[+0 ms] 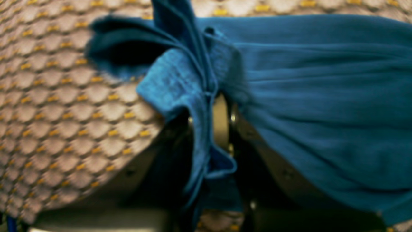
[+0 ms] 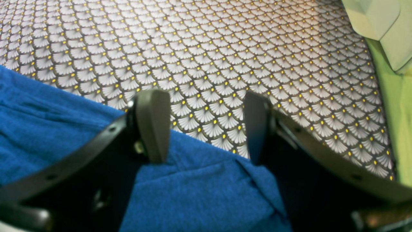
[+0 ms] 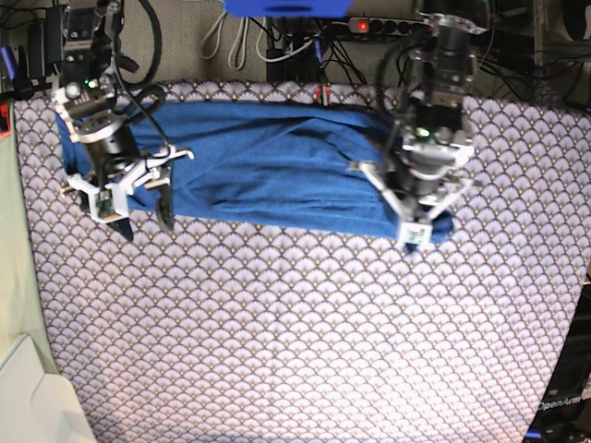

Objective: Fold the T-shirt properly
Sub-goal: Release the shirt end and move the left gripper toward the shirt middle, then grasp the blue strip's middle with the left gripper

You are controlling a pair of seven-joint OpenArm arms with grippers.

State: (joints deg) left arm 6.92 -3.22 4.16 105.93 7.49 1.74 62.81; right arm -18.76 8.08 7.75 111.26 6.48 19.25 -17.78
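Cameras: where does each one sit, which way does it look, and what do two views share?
Left wrist: on the left arm, facing along the shut left gripper pinching the T-shirt.
Right wrist: on the right arm, looking down past the open right gripper at shirt edge and tablecloth.
Base: overhead, facing down; both arms show.
Shared: shirt, tablecloth.

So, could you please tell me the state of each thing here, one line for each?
T-shirt: folded into a long band lying across the tablecloth, one end bunched.
Left gripper: shut on the bunched T-shirt end.
Right gripper: open, holding nothing, over the T-shirt's edge.
Tablecloth: spread flat.
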